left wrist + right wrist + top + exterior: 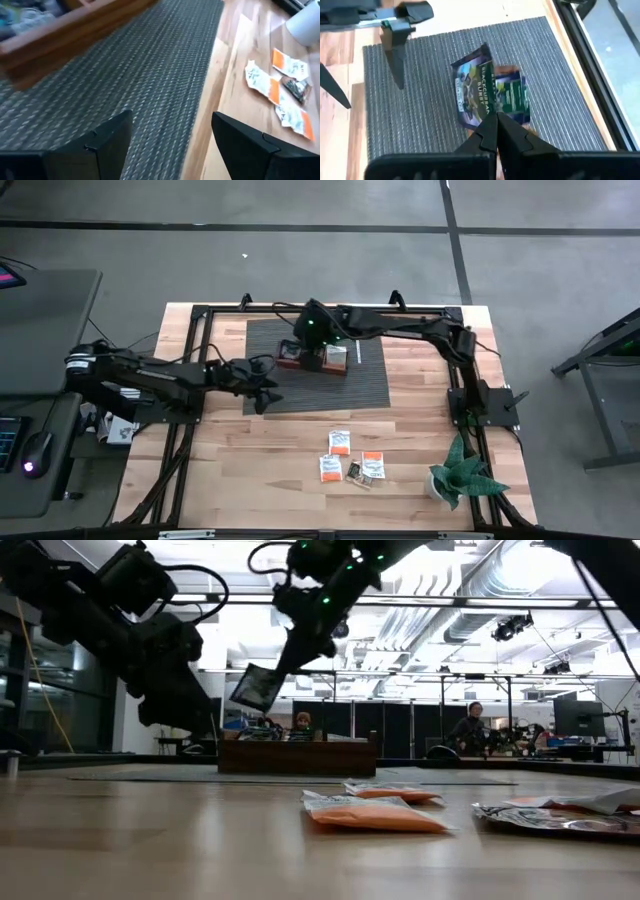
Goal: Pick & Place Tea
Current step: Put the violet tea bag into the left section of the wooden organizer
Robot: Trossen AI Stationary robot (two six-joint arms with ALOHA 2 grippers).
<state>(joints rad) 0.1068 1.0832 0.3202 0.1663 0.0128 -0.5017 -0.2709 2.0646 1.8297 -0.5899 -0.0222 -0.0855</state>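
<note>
Nearest the table's front edge, a loose group of sachets (352,460) lies on bare wood, orange-and-white ones with at least one dark one among them, well apart from both grippers; by judgement these are the work left. Farther back, the left gripper (268,393) hangs over the near-left part of the mat (370,385), fingers (107,142) spread wide with nothing between them. Beyond it, the right gripper (496,131) is above the tray (312,358), fingertips pressed together on the edge of a dark sachet (472,95), which hangs below them, tilted, clear of the tray. The tray already holds sachets, so the task looks partly done: several placed, one in transit, a handful waiting. The low view alone shows the held sachet (258,686) hanging in the air above the tray's wall (297,756). The right wrist view alone shows its printed face, with another dark sachet (512,92) just beyond the fingertips. The left wrist view shows the waiting sachets (280,90) off past its fingers. How many sachets the tray holds cannot be told.
</note>
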